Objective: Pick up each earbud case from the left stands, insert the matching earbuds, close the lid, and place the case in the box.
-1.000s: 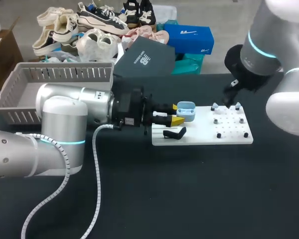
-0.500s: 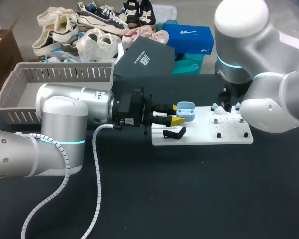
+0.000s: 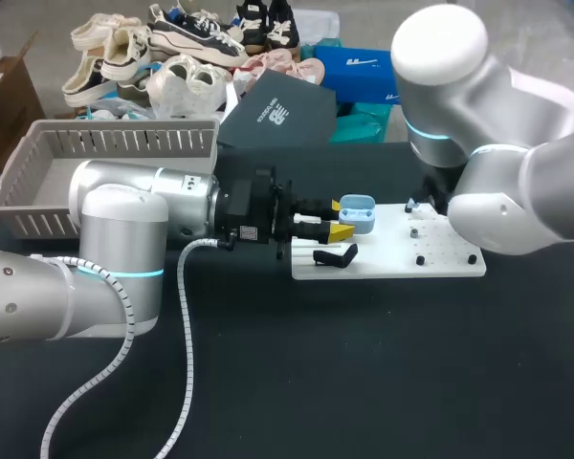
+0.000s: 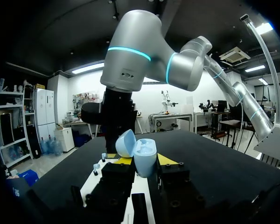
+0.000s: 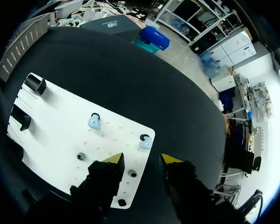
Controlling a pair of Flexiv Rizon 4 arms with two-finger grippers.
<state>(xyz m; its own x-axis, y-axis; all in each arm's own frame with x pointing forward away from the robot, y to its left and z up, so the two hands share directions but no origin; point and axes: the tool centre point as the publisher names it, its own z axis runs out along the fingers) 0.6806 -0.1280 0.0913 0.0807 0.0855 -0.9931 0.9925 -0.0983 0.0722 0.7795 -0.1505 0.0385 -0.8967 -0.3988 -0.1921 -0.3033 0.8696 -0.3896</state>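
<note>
- Worktop (image 3: 364, 373): black. A white board (image 3: 392, 262) lies flat on it; every position below is taken from this board.
- Left arm (image 3: 124, 239): runs level over the worktop up to the board's left end.
- Black stand (image 3: 337, 255): on the board's near left corner, just on the near side of the left tool (image 4: 145, 160).
- Left tool: pinching the pale blue earbud case (image 4: 144, 164) from two sides, yellow fingertips (image 4: 165, 159) against its body.
- Earbud case: held upright over the board's left end. Its lid (image 4: 125, 143) is hinged open and swung to one side.
- Small round sockets (image 5: 80, 156): scattered over the board's right half.
- Two pale blue earbuds on the board's right half: both sit close to the board's far edge, one of them at the far right corner.
- Right tool (image 5: 141, 161): fingers spread, nothing between them. It hangs over the board's far right part, with the corner earbud just ahead of the gap. One tip is over the board, the other over bare worktop beside it.
- In the head view, the right tool is partly hidden behind the right arm (image 3: 497, 182).
- Grey box (image 3: 124, 143): slatted walls, on the worktop well off the board's left end and further back.
</note>
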